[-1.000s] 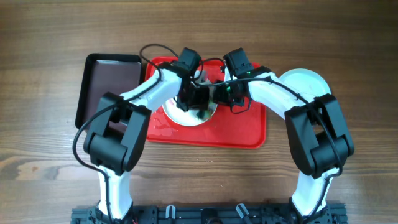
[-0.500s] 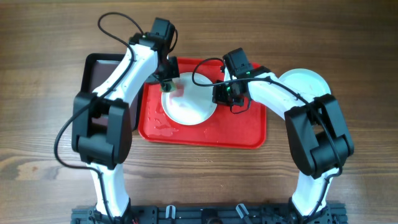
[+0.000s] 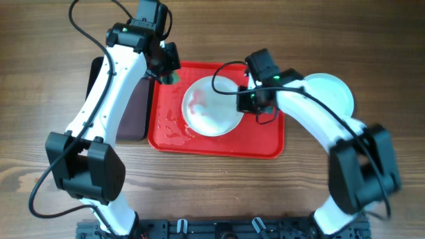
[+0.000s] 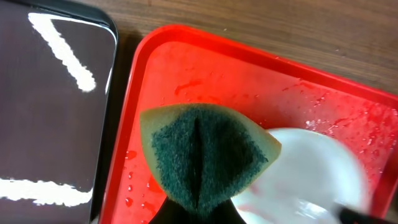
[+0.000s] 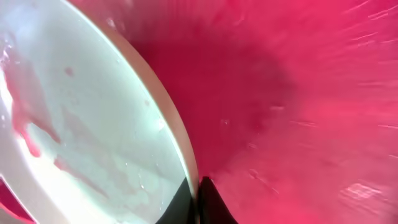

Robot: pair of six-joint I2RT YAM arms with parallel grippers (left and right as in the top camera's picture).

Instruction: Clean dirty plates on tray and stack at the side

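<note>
Sponge (image 4: 202,155), clamped in left gripper (image 3: 169,74), hangs over red tray (image 3: 265,143) corner beside black tray (image 4: 50,112); right gripper (image 3: 247,99) pinches smeared plate (image 3: 211,109) rim; red tray's length runs left-right.

It looked like a robotics lab, not a kitchen. The left arm (image 3: 106,86) and right arm (image 3: 312,113), white with black joints, stood on a black mounting rail (image 3: 219,229) at the edge of a wood-grain bench (image 3: 40,53). Exposed cables (image 3: 81,26) looped off them above a red tray (image 3: 265,143), a plate (image 3: 212,109) and a sponge (image 4: 205,152).
</note>
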